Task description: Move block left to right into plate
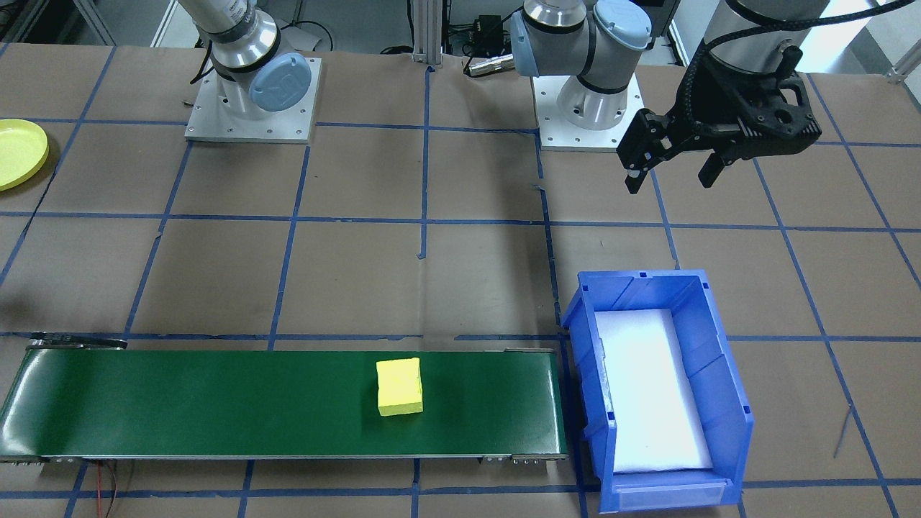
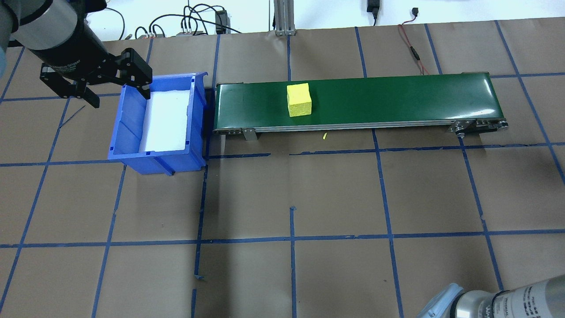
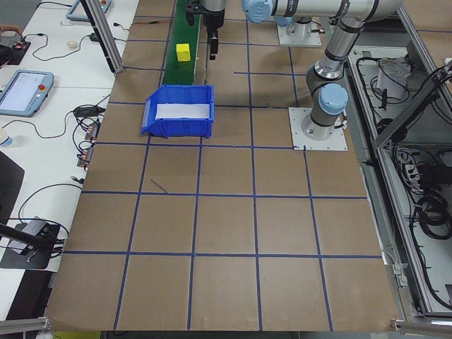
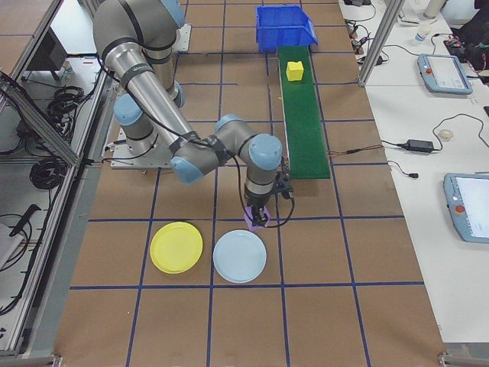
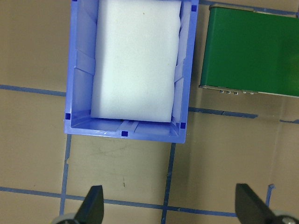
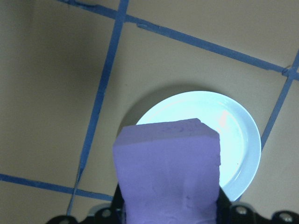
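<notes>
Gripped in the shut right gripper (image 6: 170, 212), a purple foam block (image 6: 169, 168) is held above a pale blue plate (image 6: 233, 140); released here, it would miss the yellow plate (image 4: 176, 248) at lower left. The left gripper (image 1: 673, 169) is spread empty.
</notes>
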